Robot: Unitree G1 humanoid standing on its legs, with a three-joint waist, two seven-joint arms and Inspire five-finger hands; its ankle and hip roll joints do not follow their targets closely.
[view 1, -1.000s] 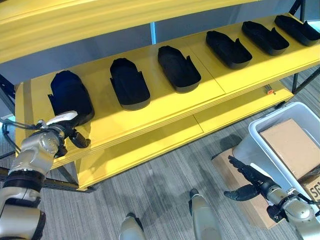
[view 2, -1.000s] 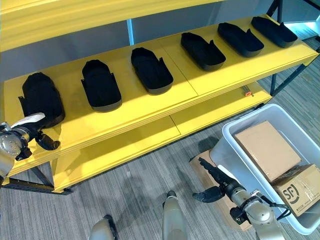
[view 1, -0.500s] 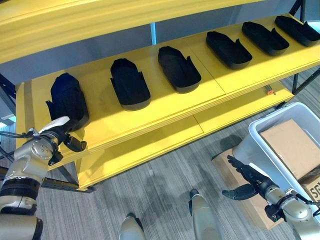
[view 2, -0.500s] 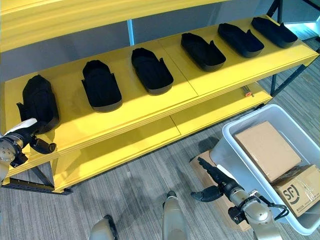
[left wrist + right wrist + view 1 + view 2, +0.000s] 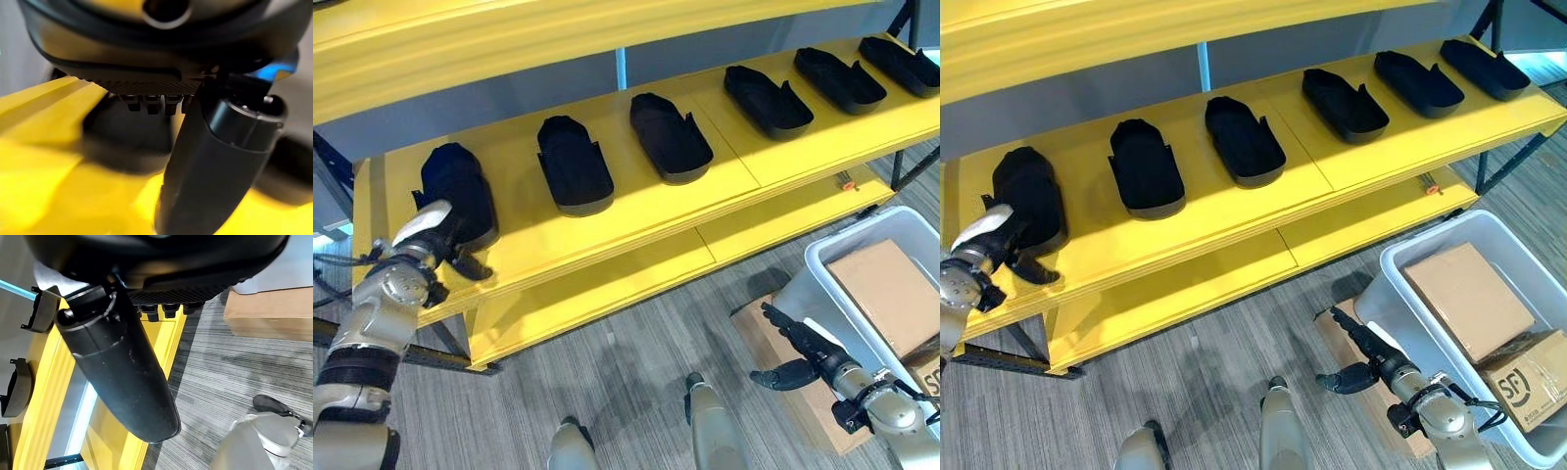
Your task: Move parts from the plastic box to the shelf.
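Six black parts sit in a row along the yellow shelf (image 5: 636,211), the leftmost part (image 5: 458,193) close to the shelf's left front corner. The plastic box (image 5: 1400,294) stands on the floor off the shelf's right end, holding cardboard cartons; one bears print I leave unread. The left hand (image 5: 435,245) rests against the leftmost part at the front edge, though its fingers are spread open and do not grip it. To finish well, settle that part squarely in line, then draw away without dragging it. The right hand (image 5: 1363,364) hangs relaxed and empty beside the box.
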